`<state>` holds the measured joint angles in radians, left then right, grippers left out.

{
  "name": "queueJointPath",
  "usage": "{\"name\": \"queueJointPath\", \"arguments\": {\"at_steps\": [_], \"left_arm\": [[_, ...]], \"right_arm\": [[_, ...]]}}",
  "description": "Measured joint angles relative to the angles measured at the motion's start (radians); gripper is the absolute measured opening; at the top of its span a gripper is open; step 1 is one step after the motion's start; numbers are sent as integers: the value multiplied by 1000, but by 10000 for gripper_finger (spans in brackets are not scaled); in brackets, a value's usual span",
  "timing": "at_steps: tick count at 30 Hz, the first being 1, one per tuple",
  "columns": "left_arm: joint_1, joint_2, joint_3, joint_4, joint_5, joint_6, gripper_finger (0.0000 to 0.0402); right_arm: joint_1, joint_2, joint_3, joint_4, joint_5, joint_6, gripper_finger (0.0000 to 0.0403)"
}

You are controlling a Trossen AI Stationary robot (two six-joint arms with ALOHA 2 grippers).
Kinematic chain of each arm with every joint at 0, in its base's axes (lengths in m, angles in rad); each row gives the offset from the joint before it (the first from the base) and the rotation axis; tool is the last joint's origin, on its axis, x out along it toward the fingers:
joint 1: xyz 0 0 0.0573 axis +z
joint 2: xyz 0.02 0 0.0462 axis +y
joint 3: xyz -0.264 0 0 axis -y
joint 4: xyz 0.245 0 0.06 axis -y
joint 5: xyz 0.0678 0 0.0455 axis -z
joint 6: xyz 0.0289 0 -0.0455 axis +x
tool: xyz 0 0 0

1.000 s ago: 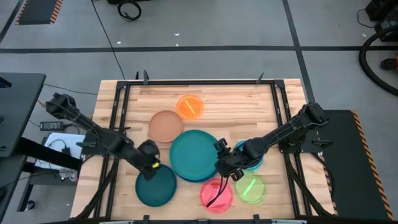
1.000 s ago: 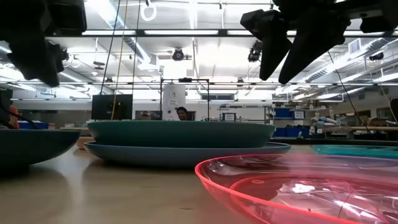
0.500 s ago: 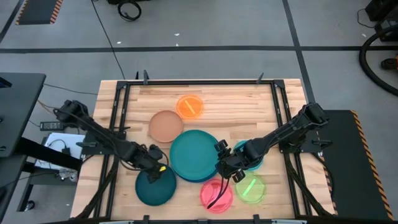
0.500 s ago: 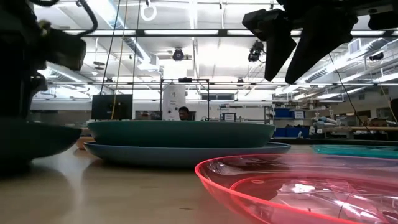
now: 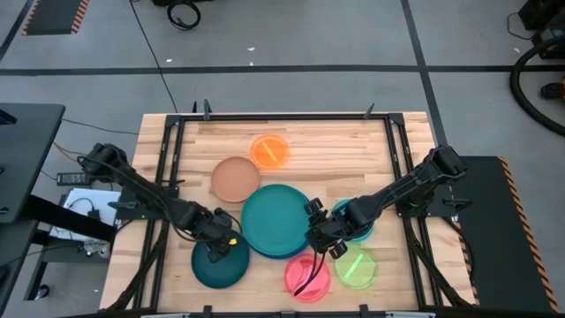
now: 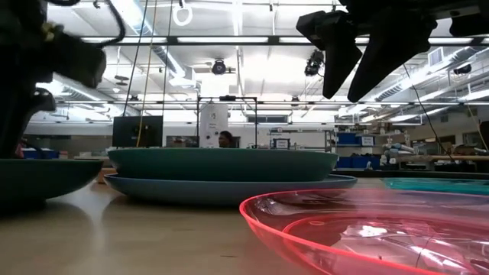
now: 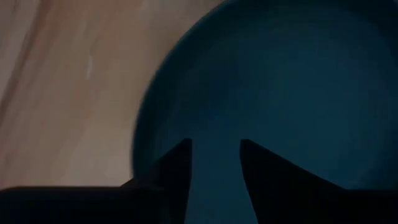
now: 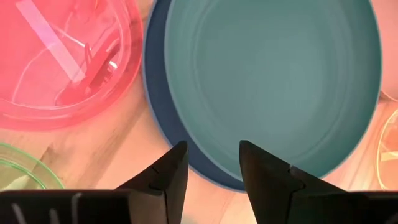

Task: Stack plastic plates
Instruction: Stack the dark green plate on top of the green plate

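Grey floor and cables surround the wooden desk point(image 5: 291, 141) in the high view; on it the teal-green plate point(image 5: 275, 218) lies nested in the blue plate point(image 5: 298, 249), so the two large ones are already stacked; the tan plate point(image 5: 235, 179) and orange plate point(image 5: 269, 151) lie behind them, the pink plate point(image 5: 308, 276), lime plate point(image 5: 355, 267) and cyan plate point(image 5: 357, 221) to the right; the left pincer point(image 5: 226, 242) has come down to sit over the inside of the dark-teal plate point(image 5: 219, 262), while the right pincer point(image 5: 316, 240) hovers unchanged at the blue plate's right edge, just behind the pink one.

Low view: the large pair point(image 6: 221, 174) fills the middle, the pink plate point(image 6: 367, 229) the foreground; the dark-teal plate point(image 6: 42, 177) at the left edge now has the left arm's dark bulk directly over it, lower than a second ago; the right pincer point(image 6: 348, 69) hangs high, fingers spread.

Left wrist view: the left pincer's fingers point(image 7: 177, 168) stand slightly apart over the dark-teal plate point(image 7: 292, 93), gripping nothing visible.

Right wrist view: the right pincer's fingers point(image 8: 264, 165) are apart above the blue rim point(image 8: 161, 118), with teal-green point(image 8: 273, 74) beyond.

I judge the descent means a grasp of the dark-teal plate's rim comes next, to carry it onto the large stack.
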<state>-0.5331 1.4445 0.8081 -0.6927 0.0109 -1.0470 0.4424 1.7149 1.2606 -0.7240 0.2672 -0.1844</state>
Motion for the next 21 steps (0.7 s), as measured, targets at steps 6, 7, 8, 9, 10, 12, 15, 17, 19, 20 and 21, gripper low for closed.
{"name": "queueJointPath", "arguments": {"at_steps": [6,7,8,9,10,12,15,17,19,20,21], "left_arm": [[32,0,69,-199,-59,62,143],[45,0,69,-230,-62,80,143],[58,0,68,-251,-63,100,143],[71,0,68,-262,-63,123,143],[84,0,68,-265,-63,151,143],[110,0,68,-257,-60,205,143],[145,0,68,-242,-41,270,143],[167,0,68,-240,-34,297,143],[184,0,62,-231,-33,311,143],[190,0,50,-213,-26,322,143],[196,0,32,-190,-9,326,143]], "right_arm": [[-2,0,0,6,0,-1,153],[-2,0,0,6,0,0,153],[-2,0,0,6,0,1,153],[-2,0,0,6,0,2,153],[-2,0,0,6,0,2,153],[-2,0,0,6,-2,3,153],[-1,0,0,4,-11,12,153],[0,0,0,-4,-11,18,153],[0,0,0,-12,-14,24,153],[0,0,0,-16,-18,28,153],[0,0,0,-18,-22,31,153]]}}
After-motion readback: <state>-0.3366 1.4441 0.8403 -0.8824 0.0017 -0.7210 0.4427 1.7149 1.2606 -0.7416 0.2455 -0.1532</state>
